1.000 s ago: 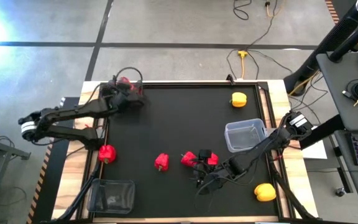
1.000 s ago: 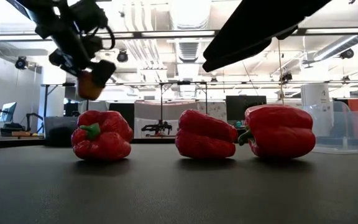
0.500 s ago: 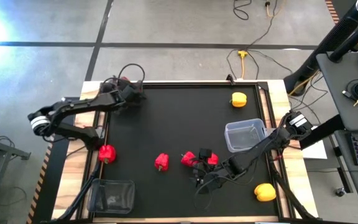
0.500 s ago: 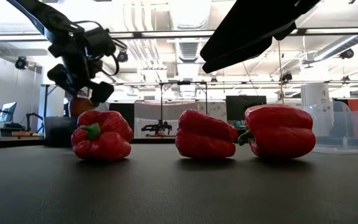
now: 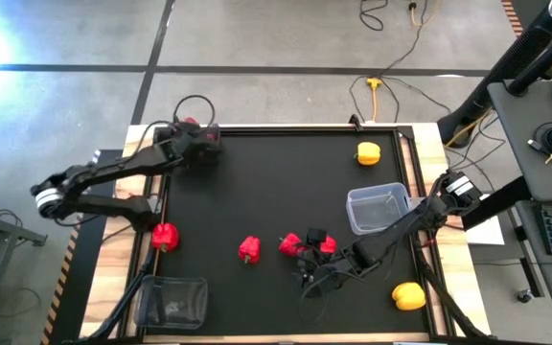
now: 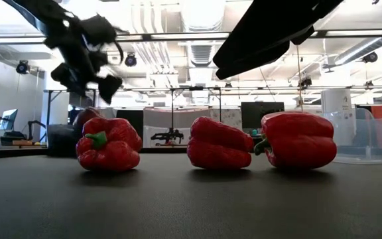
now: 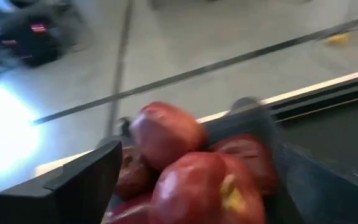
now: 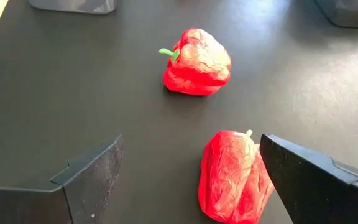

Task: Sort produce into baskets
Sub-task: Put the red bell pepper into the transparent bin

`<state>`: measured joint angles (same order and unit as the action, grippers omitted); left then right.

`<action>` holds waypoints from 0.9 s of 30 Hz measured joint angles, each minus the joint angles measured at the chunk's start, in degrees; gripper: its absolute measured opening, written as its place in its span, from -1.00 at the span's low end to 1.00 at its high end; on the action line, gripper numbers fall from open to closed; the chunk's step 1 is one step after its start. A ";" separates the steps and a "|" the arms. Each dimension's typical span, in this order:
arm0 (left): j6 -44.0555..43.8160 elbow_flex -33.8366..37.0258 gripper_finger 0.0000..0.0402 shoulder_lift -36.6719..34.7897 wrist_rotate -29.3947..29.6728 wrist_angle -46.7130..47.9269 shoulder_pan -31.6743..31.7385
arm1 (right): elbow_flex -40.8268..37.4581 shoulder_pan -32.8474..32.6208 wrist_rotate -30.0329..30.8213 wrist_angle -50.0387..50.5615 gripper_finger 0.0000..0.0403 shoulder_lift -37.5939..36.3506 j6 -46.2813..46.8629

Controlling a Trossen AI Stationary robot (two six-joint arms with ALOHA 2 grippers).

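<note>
In the high view, the left gripper [image 5: 202,146] is hovering at the table's far left corner over a dark tub [image 5: 186,129] holding maroon fruit, while the right gripper [image 5: 311,271] is reaching low near the middle front, beside two red bell peppers [image 5: 292,245] lying close together. A third red pepper [image 5: 249,250] is sitting just to their left, and a fourth [image 5: 165,236] is resting at the mat's left edge. One yellow pepper [image 5: 368,152] is lying at the far right, another [image 5: 408,295] at the near right. A clear tub [image 5: 379,209] is standing empty on the right side, and a greyish tub [image 5: 172,301] is sitting at the near left corner. In the low view, three red peppers are lining up on the black mat [image 6: 191,199], with the left gripper [image 6: 85,56] hanging above a maroon fruit [image 6: 85,118] that is peeking out behind the leftmost pepper [image 6: 108,144]. In the left wrist view, which is blurred, the fingers [image 7: 86,180] are standing spread apart and empty over what seem to be several maroon apples [image 7: 166,134] piled in the dark tub. In the right wrist view, the fingers [image 8: 92,174] are spread wide, gripping nothing, with one red pepper [image 8: 235,177] lying between them and another [image 8: 196,62] farther off. No writing is readable in any view.
</note>
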<state>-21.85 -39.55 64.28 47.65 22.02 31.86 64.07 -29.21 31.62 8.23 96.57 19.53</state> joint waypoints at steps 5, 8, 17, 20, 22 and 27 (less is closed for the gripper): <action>1.86 0.00 0.92 -9.56 -15.48 -0.12 -4.89 | -0.02 0.14 0.00 0.00 0.83 0.04 -0.01; 1.84 0.98 0.87 -14.06 -24.14 -2.79 -10.90 | -0.02 0.33 0.00 0.00 0.83 0.04 -0.07; 11.53 17.67 0.79 -20.10 -27.68 -37.63 -39.96 | -0.90 3.10 -0.09 0.02 0.83 0.07 -0.75; 15.25 22.51 0.79 -19.19 -27.55 -48.52 -47.52 | -1.36 5.20 -0.17 -0.02 0.83 0.07 0.44; 17.17 24.77 0.79 -18.29 -27.42 -52.66 -51.31 | -1.60 6.71 -0.22 -0.04 0.83 0.81 1.11; 18.86 26.40 0.79 -16.19 -27.36 -55.89 -55.08 | -1.79 9.06 -7.46 -0.72 0.83 4.29 3.51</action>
<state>-2.98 -13.15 48.09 20.29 -33.87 -23.22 62.28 -20.15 24.15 7.51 100.87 23.04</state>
